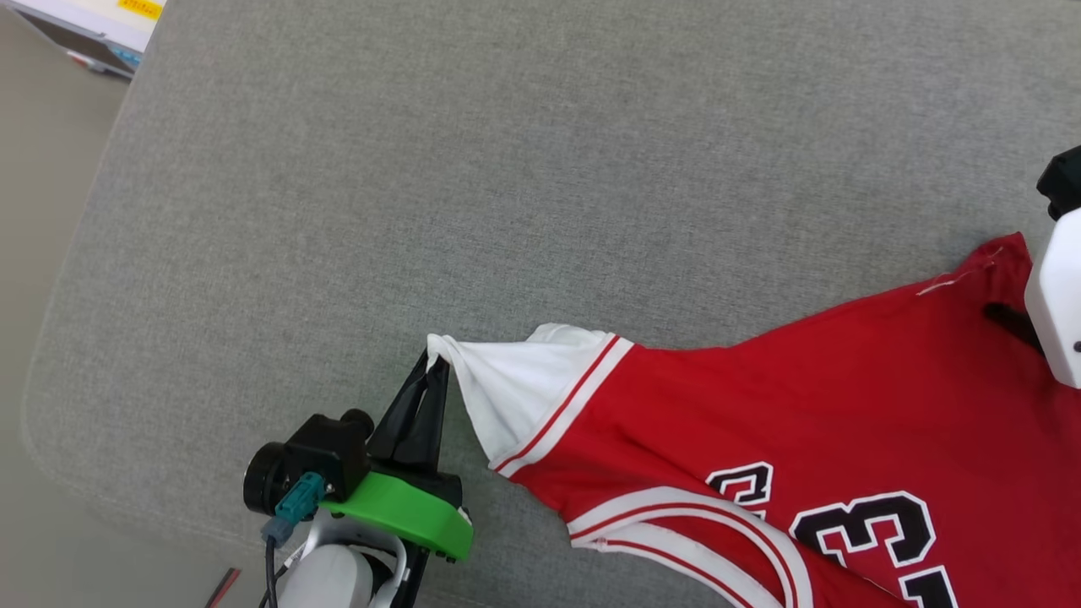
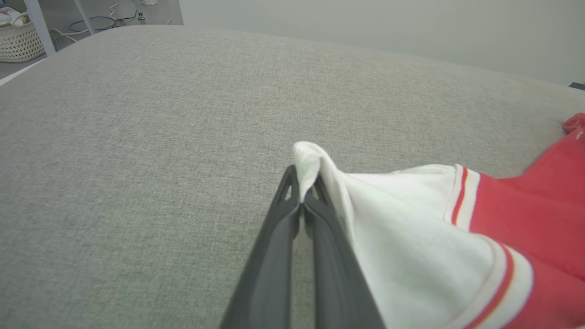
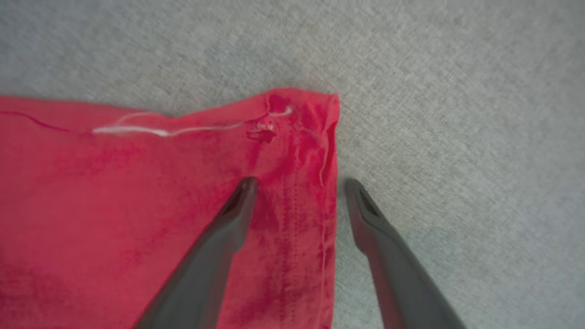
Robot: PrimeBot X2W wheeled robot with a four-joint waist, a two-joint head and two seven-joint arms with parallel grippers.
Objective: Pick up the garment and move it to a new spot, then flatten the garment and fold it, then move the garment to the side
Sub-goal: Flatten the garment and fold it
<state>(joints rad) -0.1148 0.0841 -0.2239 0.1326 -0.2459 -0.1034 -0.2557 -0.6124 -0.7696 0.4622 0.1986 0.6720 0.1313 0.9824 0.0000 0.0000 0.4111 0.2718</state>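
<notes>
The garment (image 1: 760, 405) is a red jersey with white sleeves, striped trim and black-and-white numbers, spread over the grey cushion at the lower right. My left gripper (image 1: 435, 365) is shut on the tip of its white sleeve (image 2: 311, 160), pulling the sleeve out to the left. My right gripper (image 3: 297, 185) is open above the garment's red hem corner (image 3: 301, 119): one finger lies over the cloth, the other over the bare cushion just past the hem edge. In the head view the right arm's white shell (image 1: 1056, 312) sits at the far right edge.
The grey fabric cushion (image 1: 507, 169) spreads wide to the left and back. Its rounded edge drops to the floor (image 1: 42, 211) at the left. A white woven basket (image 2: 16, 41) and cables stand on the floor beyond the cushion.
</notes>
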